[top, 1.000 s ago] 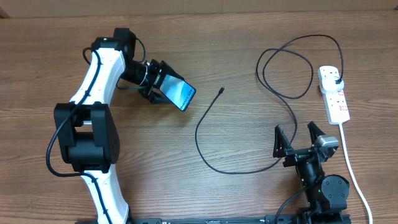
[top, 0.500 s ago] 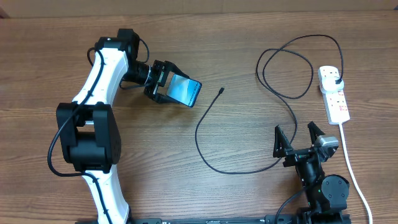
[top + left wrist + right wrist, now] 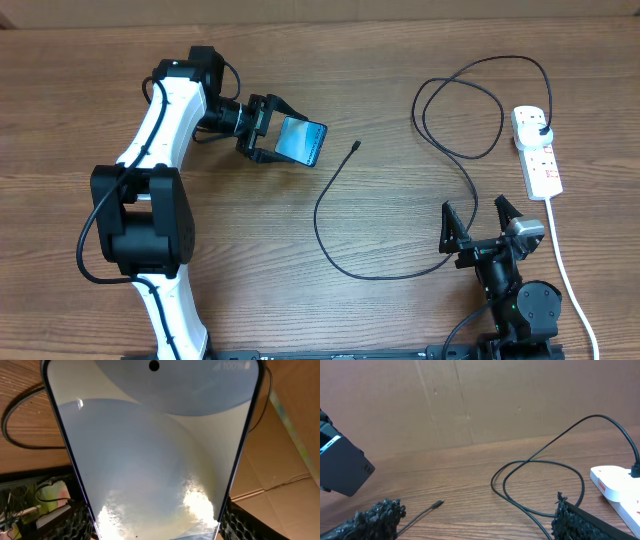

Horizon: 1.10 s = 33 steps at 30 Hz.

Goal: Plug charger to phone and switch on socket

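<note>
My left gripper (image 3: 272,140) is shut on the phone (image 3: 301,141), holding it above the table at upper left; its blue-teal screen fills the left wrist view (image 3: 150,450). The charger, a thin black cable (image 3: 330,235), loops across the table, with its connector tip (image 3: 357,146) lying right of the phone and its black plug (image 3: 541,131) in the white socket strip (image 3: 536,150) at the right. My right gripper (image 3: 481,226) is open and empty near the front edge. In the right wrist view the tip (image 3: 438,504) lies on the wood and the phone's dark back (image 3: 342,466) hangs at left.
The strip's white cord (image 3: 565,265) runs down the right side past my right arm. A cardboard wall (image 3: 480,400) stands behind the table. The cable's loops (image 3: 540,485) lie beyond my right gripper and left of the strip (image 3: 620,485).
My left gripper has carried the phone to the right and slightly up, turning it, toward the cable's tip. The right arm and cable have not moved.
</note>
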Each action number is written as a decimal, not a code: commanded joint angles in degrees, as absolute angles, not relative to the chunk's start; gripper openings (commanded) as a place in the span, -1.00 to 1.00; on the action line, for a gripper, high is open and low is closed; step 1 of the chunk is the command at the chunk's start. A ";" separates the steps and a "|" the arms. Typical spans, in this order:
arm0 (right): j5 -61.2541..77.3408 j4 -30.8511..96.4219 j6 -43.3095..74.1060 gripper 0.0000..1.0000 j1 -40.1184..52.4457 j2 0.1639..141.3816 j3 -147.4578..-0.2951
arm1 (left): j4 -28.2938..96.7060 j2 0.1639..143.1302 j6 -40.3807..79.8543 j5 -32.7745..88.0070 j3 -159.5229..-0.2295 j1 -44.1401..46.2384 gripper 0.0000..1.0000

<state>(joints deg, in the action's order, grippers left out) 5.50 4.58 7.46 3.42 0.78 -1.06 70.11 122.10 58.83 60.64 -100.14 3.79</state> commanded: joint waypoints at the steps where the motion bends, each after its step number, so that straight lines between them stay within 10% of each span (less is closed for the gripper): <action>1: 4.75 4.38 7.38 1.00 3.68 0.16 -0.45 | 70.26 121.82 60.53 64.18 -102.13 4.16 0.12; 33: 4.75 4.38 7.38 1.00 3.68 0.16 -0.45 | 70.28 121.82 61.41 64.16 -102.13 4.16 0.11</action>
